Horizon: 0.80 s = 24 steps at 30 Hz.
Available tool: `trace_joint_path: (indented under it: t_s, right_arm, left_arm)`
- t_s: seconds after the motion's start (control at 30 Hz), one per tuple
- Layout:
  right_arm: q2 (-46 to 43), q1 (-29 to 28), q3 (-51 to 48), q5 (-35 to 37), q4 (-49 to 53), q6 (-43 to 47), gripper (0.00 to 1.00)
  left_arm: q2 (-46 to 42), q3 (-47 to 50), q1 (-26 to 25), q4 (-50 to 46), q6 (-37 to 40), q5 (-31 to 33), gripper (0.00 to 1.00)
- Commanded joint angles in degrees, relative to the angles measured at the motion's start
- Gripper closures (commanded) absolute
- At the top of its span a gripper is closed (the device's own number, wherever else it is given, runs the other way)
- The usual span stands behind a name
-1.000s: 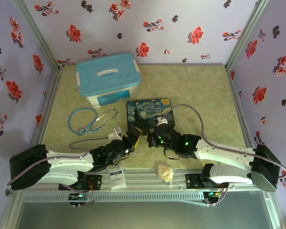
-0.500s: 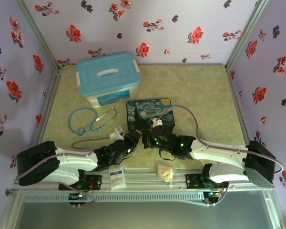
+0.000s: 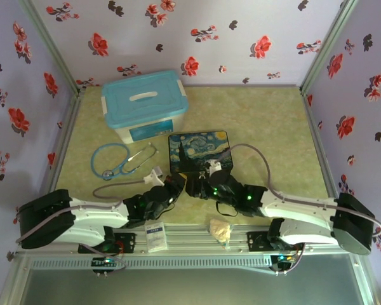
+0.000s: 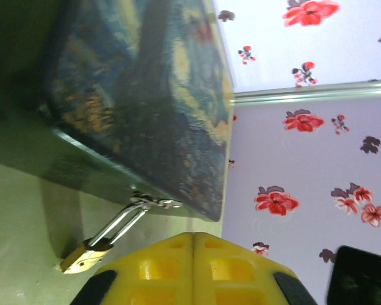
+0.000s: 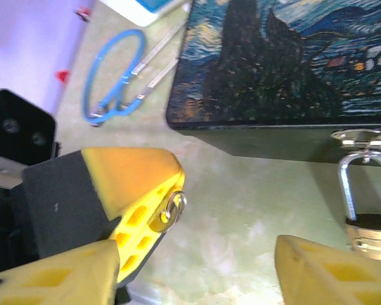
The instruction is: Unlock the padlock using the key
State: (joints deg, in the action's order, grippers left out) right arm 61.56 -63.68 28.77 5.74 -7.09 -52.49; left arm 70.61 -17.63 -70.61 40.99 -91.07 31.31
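top external view: we see the left gripper and the right gripper tip to tip, close together at the near edge of the painted box, near the middle of the table. from here we cannot tell how either pair of jaws stands. a blue stethoscope lies left of the box, and a blue-lidded bin stands farther back on the left. a crumpled wrapper and a white packet sit at the near edge.

left wrist view: the left gripper has its yellow fingers pressed together along one seam. just beyond them the padlock lies on the table, its brass body tilted. its silver shackle is threaded through the clasp on the side of the painted box.

right wrist view: the right gripper has its fingers spread wide apart with nothing between them. the left gripper reaches in from the left, clamped on the key, whose small metal end pokes out at its tips. the padlock sits well to the right of the key. its shackle is closed and hooked through the clasp on the painted box. the stethoscope lies beyond, to the left.
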Motion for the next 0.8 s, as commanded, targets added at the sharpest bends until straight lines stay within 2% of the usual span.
trace_joint_path:
  t_s: [0.0,0.13,0.4,0.5,0.67,0.77]
  right_arm:
    - [-4.5,2.9,-6.6,-6.5,-16.0,-4.2,0.31]
    - [-7.5,5.0,-10.7,-13.1,-28.0,-5.1,0.31]
    - [-8.7,6.4,-12.7,-21.1,-41.5,-4.8,0.30]
    - [-8.2,6.5,-13.8,-21.9,-46.3,-4.9,0.39]
    - [-8.0,7.5,-14.9,-20.2,-47.0,-5.0,0.54]
    - [-7.5,8.5,-16.5,-19.6,-51.5,-6.3,0.62]
  left_arm:
    - [-3.5,-1.6,0.0,0.8,11.0,2.5,1.00]
    - [-6.2,-1.9,0.3,5.5,19.5,0.3,1.00]
    - [-7.9,-6.5,0.4,8.2,29.8,-8.8,1.00]
    - [-7.4,-6.9,0.5,10.4,30.0,-10.7,1.00]
    - [-6.9,-7.0,0.4,13.0,29.4,-12.0,1.00]
    - [-6.3,-6.3,0.4,14.8,28.1,-12.1,1.00]
